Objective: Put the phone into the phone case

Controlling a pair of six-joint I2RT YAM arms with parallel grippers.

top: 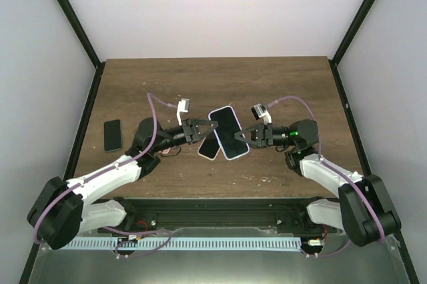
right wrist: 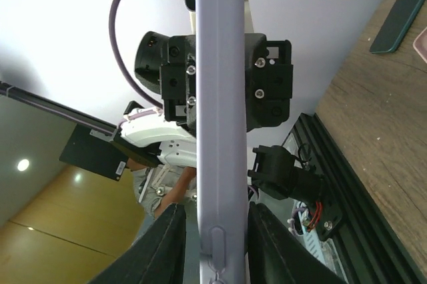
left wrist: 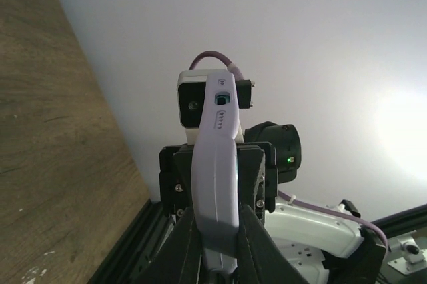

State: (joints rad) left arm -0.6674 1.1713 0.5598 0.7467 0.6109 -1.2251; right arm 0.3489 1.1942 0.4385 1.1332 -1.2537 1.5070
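The left jaws clamp a side edge of the case (top: 237, 157), held off the worktop (top: 280, 91), and the right jaws stand part open around the other edge; the phone (top: 229, 133) looks seated inside, gripped so probably to squeeze it home.

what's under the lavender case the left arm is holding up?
A pink-edged flat item lies on the table beneath the lavender case; its far part is covered, so phone or case is unclear.

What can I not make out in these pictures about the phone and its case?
Top view: whether the phone sits fully in the purple case; too small.
Wrist views: the case's face; only its edge shows.
Pink item: mostly hidden under the case; cut by the right wrist view's edge.
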